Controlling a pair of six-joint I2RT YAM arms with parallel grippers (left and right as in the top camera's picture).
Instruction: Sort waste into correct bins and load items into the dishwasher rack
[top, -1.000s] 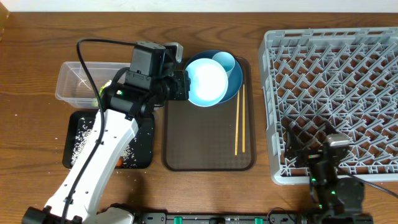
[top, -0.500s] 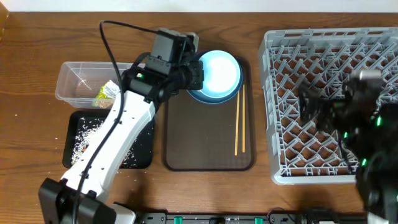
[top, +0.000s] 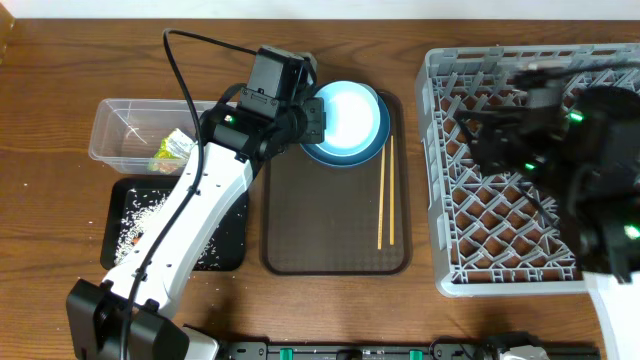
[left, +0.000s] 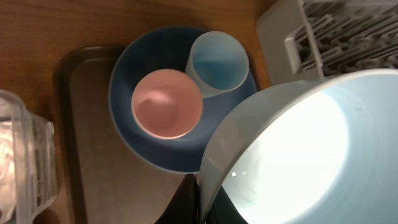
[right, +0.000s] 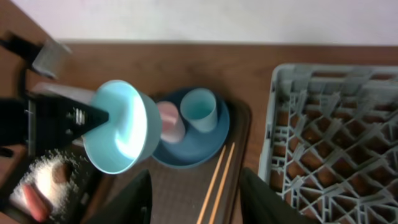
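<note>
Left claw (left: 198, 196) clamped on light-blue bowl (left: 292, 155) rim above dark-blue plate (left: 127, 140); right claw (right: 198, 200) apart, empty.

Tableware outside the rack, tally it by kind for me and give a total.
Plate: 1
Bowl: 1
Cups: 2, a blue cup and a pink cup
Chopsticks: 2
Total: 6

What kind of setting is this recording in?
Probably a lab mock-up of a dish-clearing station: wooden table, grey dishwasher rack, brown serving tray carrying a dark-blue plate, clear tub and black tray holding scraps.
</note>
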